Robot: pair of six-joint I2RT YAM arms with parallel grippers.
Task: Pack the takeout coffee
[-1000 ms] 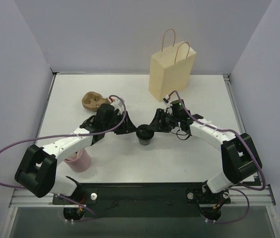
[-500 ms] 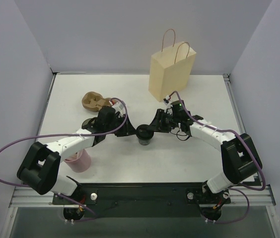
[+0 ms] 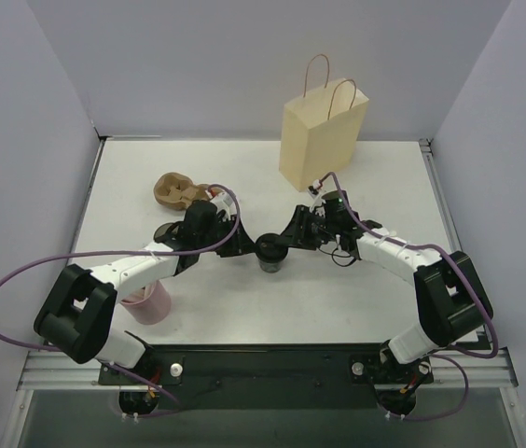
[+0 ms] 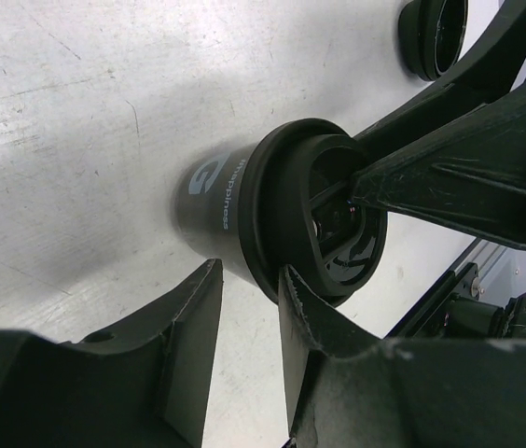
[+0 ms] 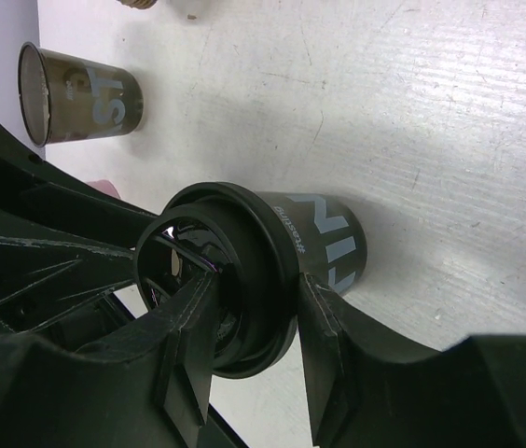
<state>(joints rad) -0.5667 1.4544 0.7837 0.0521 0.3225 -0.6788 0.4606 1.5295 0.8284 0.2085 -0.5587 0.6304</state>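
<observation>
The takeout coffee [image 3: 270, 253], a small black cup with a dark lid, stands upright mid-table between both arms. My right gripper [image 3: 287, 242] is shut on its lid [image 5: 235, 280]: one finger [image 5: 188, 322] lies across the lid's top, the other [image 5: 324, 322] presses the cup wall under the rim. My left gripper [image 3: 245, 245] reaches in from the other side, open. Its fingertips [image 4: 296, 285] sit at the lid's edge [image 4: 277, 215], with bare table showing between the fingers. The tan paper bag [image 3: 324, 131] stands upright at the back.
A brown pulp tray [image 3: 177, 189] lies at the back left. A pink cup [image 3: 146, 301] stands under my left forearm near the front edge. A second dark, lidless cup [image 5: 76, 93] stands beyond my left gripper. Walls enclose the table on three sides.
My left gripper has stayed nearly in place and its jaws have narrowed. The right gripper and the cup have barely moved.
</observation>
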